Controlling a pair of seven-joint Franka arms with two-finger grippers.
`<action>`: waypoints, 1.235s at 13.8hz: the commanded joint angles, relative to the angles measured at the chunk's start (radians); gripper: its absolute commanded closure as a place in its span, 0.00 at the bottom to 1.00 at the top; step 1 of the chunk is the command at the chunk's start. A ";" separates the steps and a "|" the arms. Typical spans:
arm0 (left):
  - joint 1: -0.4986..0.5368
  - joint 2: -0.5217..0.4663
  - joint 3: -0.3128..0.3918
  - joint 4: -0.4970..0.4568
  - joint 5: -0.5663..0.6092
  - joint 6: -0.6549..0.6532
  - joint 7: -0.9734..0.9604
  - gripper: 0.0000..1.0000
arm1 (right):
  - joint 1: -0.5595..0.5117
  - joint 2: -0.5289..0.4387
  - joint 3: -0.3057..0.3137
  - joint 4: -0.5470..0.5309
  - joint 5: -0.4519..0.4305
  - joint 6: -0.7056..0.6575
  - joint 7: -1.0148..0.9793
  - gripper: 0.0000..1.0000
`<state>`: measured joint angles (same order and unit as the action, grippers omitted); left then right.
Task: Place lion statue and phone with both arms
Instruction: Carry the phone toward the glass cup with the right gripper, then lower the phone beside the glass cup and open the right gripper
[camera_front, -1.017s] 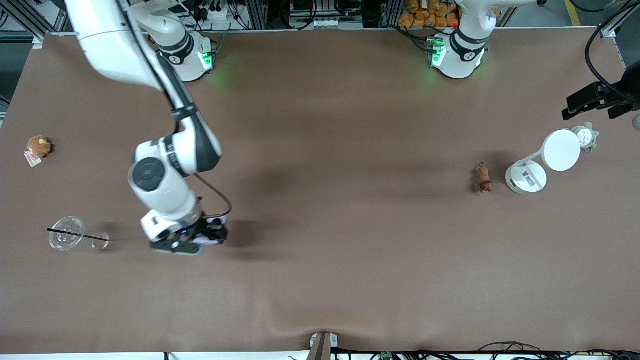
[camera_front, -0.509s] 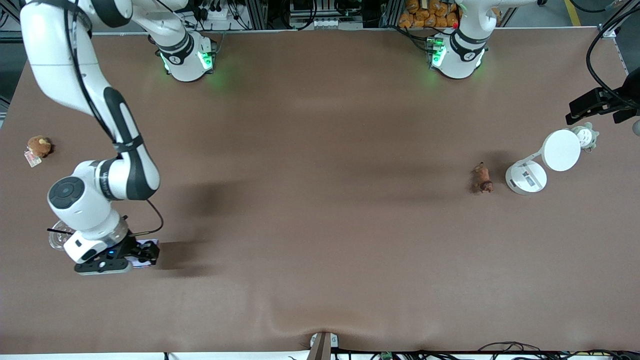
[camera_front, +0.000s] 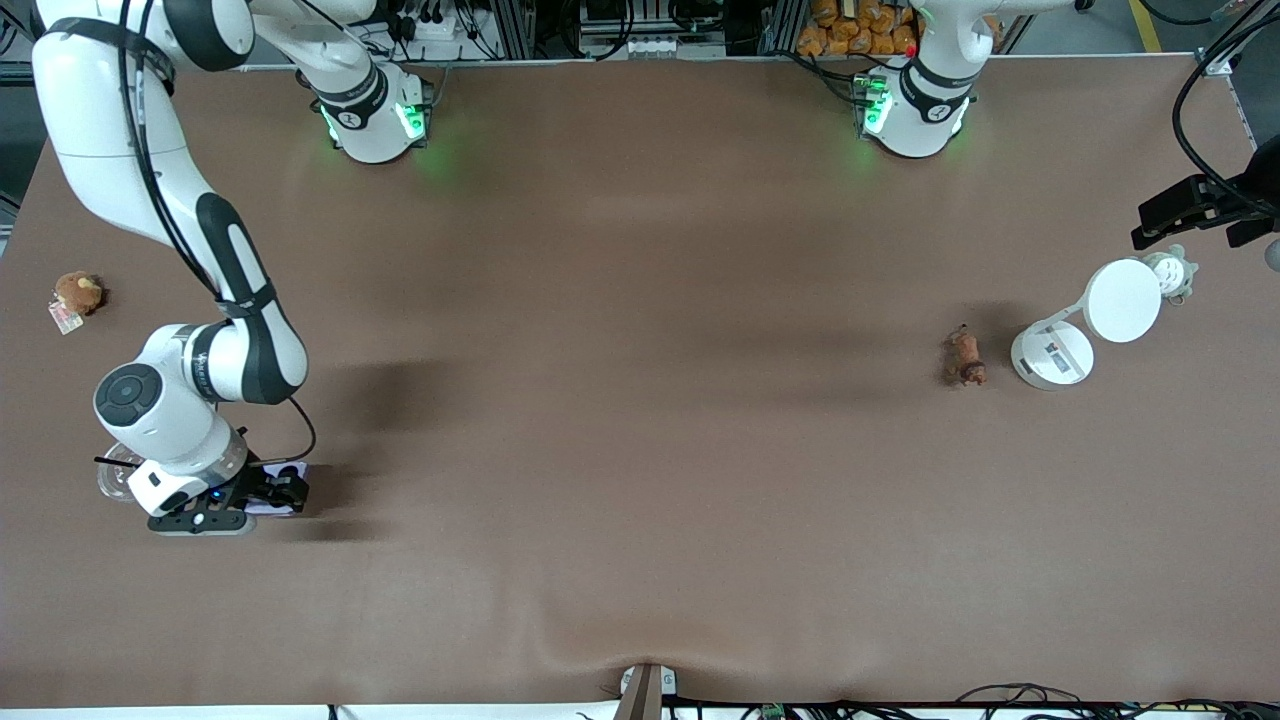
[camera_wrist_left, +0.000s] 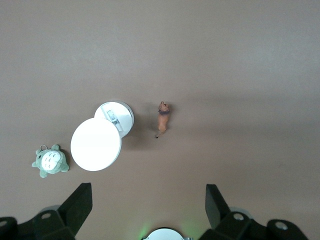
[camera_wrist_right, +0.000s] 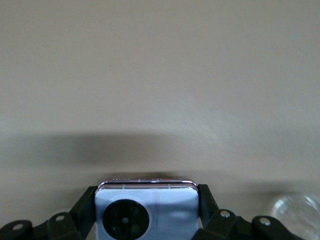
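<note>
The right end effector (camera_front: 275, 495) hangs low over the bench (camera_front: 640, 450) at the right arm's end, clamped on the phone (camera_wrist_right: 146, 211), whose pale body sits squarely between the fingers (camera_wrist_right: 206, 199) with one black camera circle showing in the right wrist view. The step in hand looks like setting the phone down, and doing it well probably means lowering straight until the phone rests flat on the bench, then parting the fingers only enough to free it and rising vertically so it does not skid. A clear cup (camera_front: 128, 478) with a dark straw lies just beside the wrist, so the descent should stay off it. The lion statue (camera_front: 965, 358) lies on the bench toward the left arm's end, just beside the white lamp (camera_front: 1052, 355) and well apart from both end effectors. The left end effector (camera_wrist_left: 145, 210) waits high above it, fingers spread wide and empty, with the statue (camera_wrist_left: 162, 119) roughly centred in its wrist view.
</note>
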<state>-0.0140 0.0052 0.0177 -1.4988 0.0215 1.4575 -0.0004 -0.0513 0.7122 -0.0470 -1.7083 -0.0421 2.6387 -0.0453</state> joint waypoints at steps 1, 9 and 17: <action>-0.001 -0.002 -0.002 0.008 -0.003 0.001 0.014 0.00 | -0.044 -0.008 0.022 -0.016 0.001 -0.002 -0.001 1.00; -0.007 0.001 -0.001 0.009 -0.020 -0.002 0.008 0.00 | -0.058 0.007 0.022 -0.056 0.041 0.009 0.005 0.41; -0.007 0.001 -0.001 0.009 -0.015 -0.002 0.008 0.00 | -0.059 -0.051 0.022 -0.030 0.037 -0.006 -0.010 0.00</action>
<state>-0.0211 0.0053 0.0155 -1.4988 0.0117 1.4574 -0.0004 -0.0892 0.7124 -0.0456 -1.7420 -0.0125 2.6477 -0.0438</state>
